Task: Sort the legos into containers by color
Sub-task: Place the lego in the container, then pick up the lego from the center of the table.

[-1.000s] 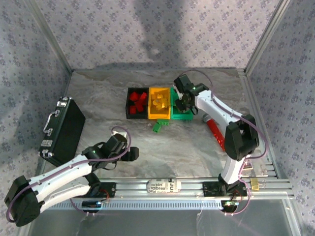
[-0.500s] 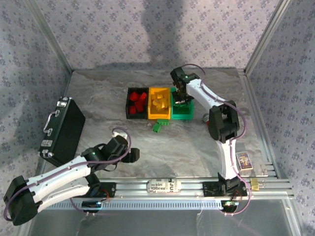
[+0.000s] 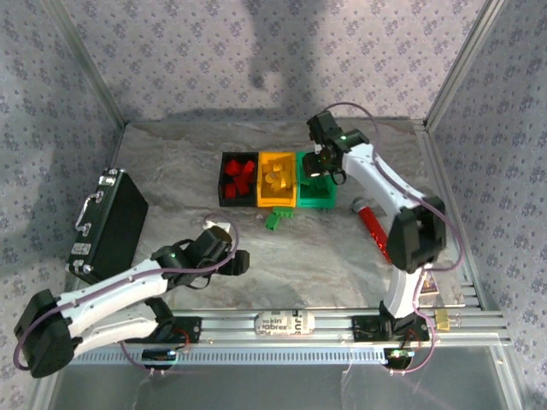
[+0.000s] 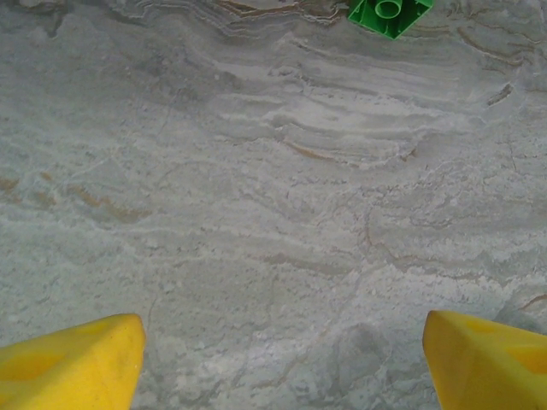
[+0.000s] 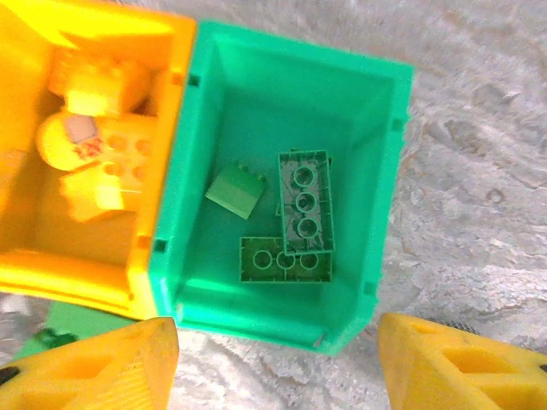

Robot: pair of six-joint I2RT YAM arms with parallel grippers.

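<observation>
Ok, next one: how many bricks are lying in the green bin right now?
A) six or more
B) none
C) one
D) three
D: the right wrist view looks down into the green bin, where three green bricks lie on its floor, two longer ones touching and a smaller one beside them.

Glossy green plastic bin (image 5: pixel 282 102), smooth marbled stone-look tabletop (image 4: pixel 273 213), matt black case (image 3: pixel 120 226) with shiny metal latches (image 3: pixel 108 178)
</observation>
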